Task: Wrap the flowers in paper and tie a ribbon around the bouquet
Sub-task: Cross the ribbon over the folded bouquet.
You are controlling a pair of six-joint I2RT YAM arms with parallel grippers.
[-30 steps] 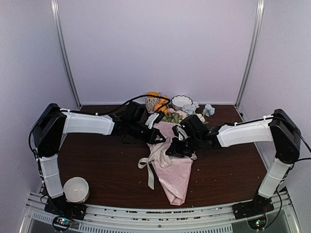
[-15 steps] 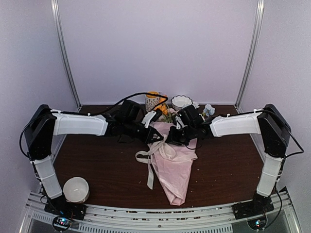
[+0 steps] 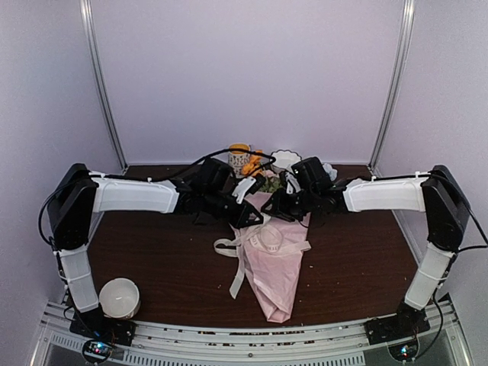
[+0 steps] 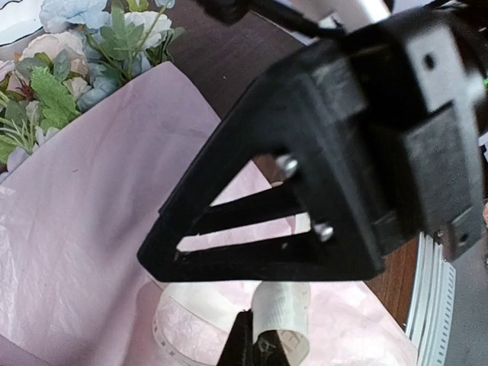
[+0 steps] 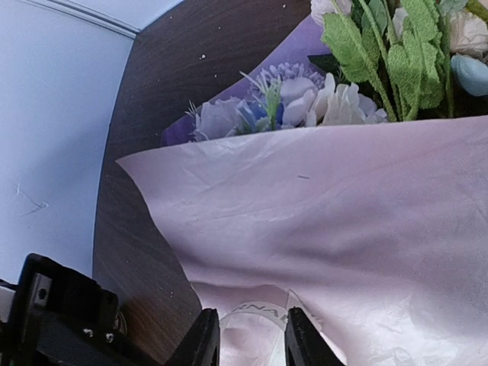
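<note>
The bouquet lies mid-table, a cone of pink paper with its narrow end toward the near edge. The flowers stick out at the far end, white and pale blue with green leaves. The cream ribbon loops across the cone, and one tail trails off to the left. My left gripper is shut on a curl of ribbon just above the paper. Facing it, my right gripper is open, its fingers empty above and behind a ribbon loop on the paper. The two grippers nearly meet over the cone.
A white bowl stands near the left arm's base. At the back stand a patterned mug with something orange in it and a scalloped white bowl. Pale walls close in three sides, and a metal rail runs along the near edge.
My right gripper has gone from shut to open and moved back toward the flower end. The ribbon loop it held now rests on the paper. My left gripper stays shut on the ribbon.
</note>
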